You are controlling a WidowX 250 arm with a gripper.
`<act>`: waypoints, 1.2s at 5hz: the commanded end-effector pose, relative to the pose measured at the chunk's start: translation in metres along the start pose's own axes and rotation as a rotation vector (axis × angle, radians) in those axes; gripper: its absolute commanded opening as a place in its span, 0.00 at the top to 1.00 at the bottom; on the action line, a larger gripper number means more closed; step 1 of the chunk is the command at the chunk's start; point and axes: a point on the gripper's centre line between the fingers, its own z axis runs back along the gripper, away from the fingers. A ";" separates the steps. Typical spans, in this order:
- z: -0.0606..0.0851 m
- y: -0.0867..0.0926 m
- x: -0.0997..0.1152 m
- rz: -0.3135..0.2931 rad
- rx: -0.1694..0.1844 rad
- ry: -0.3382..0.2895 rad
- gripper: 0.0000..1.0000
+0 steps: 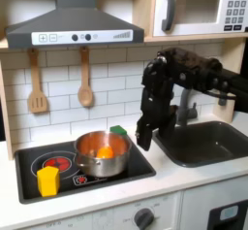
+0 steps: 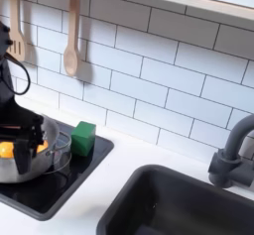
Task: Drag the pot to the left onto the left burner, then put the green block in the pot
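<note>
- Silver metal with a coppery sheen, the round toy pot (image 1: 102,153) is sitting on the black toy cooktop (image 1: 136,163), toward its side nearer the sink (image 1: 208,142); an orange round piece (image 1: 103,153) is lying inside it.
- We are seeing the flat red-ringed left burner (image 1: 57,162) toward the first exterior view's left of the pot, bare apart from a yellow cup-like piece (image 1: 47,180) standing just in front of it.
- We are finding the small bright green chunky block (image 2: 82,138) on the cooktop just beside the pot, behind it in the first exterior view and to its right in the second exterior view.
- We are judging the drag as not yet done: the pot is lying off the ringed circle, so it needs to travel toward the first exterior view's left.
- The black jaws (image 1: 142,137) are hanging tip-down at the pot's sink-side rim, so the pot is lying to their left in the first exterior view, the block just behind the pot.
- We have the jaws spread wide, not pinching the rim, though the dark fingers are blurring together in both exterior views.
- Counting: one pot, one green block, one orange piece, one yellow piece, one ringed burner plainly visible, and two wooden utensils (image 1: 37,83) hanging on the tiled wall.
</note>
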 end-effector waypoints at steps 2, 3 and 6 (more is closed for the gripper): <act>-0.006 0.009 0.016 0.041 0.005 0.002 0.00; -0.008 0.009 0.019 0.044 0.005 0.005 0.00; -0.013 0.023 0.041 0.090 0.006 0.005 0.00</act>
